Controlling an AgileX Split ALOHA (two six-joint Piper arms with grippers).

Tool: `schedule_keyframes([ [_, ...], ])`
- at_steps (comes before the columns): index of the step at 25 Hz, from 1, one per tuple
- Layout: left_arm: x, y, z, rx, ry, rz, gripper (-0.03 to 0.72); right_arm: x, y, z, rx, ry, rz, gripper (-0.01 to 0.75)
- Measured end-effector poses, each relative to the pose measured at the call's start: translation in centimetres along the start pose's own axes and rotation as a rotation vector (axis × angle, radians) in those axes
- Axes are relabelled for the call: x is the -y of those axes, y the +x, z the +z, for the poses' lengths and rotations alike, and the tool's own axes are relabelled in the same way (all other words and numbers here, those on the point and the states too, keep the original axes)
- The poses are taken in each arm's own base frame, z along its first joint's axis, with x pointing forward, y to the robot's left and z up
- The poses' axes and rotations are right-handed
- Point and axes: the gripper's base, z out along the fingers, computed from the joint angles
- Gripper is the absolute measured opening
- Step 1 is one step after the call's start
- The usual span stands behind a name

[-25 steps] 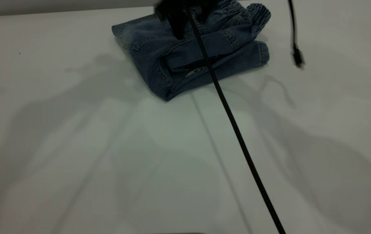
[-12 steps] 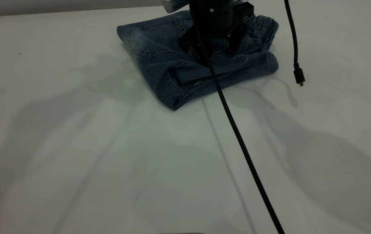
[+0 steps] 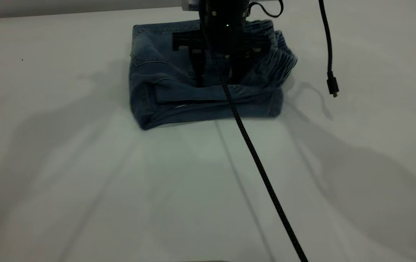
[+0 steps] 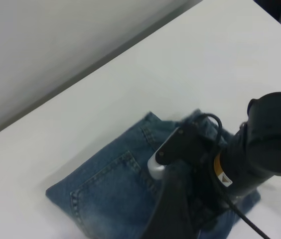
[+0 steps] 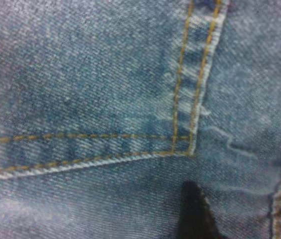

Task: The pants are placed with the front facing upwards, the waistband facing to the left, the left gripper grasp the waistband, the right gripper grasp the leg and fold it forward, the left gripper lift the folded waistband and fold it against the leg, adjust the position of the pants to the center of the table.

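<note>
The pants (image 3: pixel 157 83) lie folded into a compact blue denim block at the far middle of the table (image 3: pixel 84 182). Their gathered waistband (image 3: pixel 281 62) sits on top at the right end. My right gripper (image 3: pixel 217 77) stands straight down on the block, open, both fingers spread and pressing into the denim. Its wrist view shows only denim, tan stitching and one black fingertip (image 5: pixel 193 209). In the left wrist view a back pocket of the pants (image 4: pixel 105 194) shows beside the right arm's wrist (image 4: pixel 265 149). My left gripper is only a dark blurred shape (image 4: pixel 173 214) there, above the pants.
A black braided cable (image 3: pixel 259 163) runs from the right gripper diagonally across the table toward the near edge. A second black cable with a plug (image 3: pixel 331 85) hangs at the right of the pants. A pale wall (image 4: pixel 56 45) lies beyond the table's far edge.
The folded pants have turned under the right gripper, so their near edge now lies square to the table. The gripper came down onto them and shifted a little nearer.
</note>
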Motion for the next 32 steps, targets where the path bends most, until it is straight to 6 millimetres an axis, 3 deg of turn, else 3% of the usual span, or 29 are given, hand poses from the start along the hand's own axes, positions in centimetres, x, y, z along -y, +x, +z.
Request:
schedule_keyframes([
  [5, 0.0, -0.1, 0.0, 0.008, -0.005, 0.001, 0.575, -0.2, 0.1, 0.0, -0.009, -0.018, 0.064, 0.381],
  [8, -0.1, -0.1, 0.0, 0.011, -0.007, 0.001, 0.575, -0.4, 0.1, -1.2, 0.009, -0.014, 0.012, 0.381],
  [10, 0.1, 0.0, -0.1, 0.001, 0.001, -0.004, 0.575, -1.0, -0.1, -3.9, 0.064, -0.010, -0.043, 0.381],
  [15, 1.2, 0.8, -1.9, -0.132, 0.047, 0.009, 0.572, -2.4, 0.3, -13.9, 0.273, 0.022, -0.200, 0.381],
  [18, 1.6, 1.7, -3.4, -0.252, 0.029, -0.006, 0.569, -3.1, 1.4, -19.7, 0.379, 0.013, -0.273, 0.381],
  [21, 0.7, 2.1, -3.6, -0.294, -0.073, -0.026, 0.561, -3.4, 3.1, -24.2, 0.447, 0.003, -0.329, 0.381],
  [25, -0.2, 3.0, -3.9, -0.353, -0.190, -0.043, 0.540, -2.9, 5.7, -29.3, 0.524, 0.031, -0.371, 0.381],
  [29, 0.0, 4.5, -4.6, -0.399, -0.222, -0.051, 0.535, -1.2, 9.0, -32.6, 0.554, 0.108, -0.382, 0.381],
  [32, 0.6, 6.1, -5.4, -0.430, -0.219, -0.061, 0.535, 0.5, 11.8, -33.8, 0.540, 0.165, -0.384, 0.381],
])
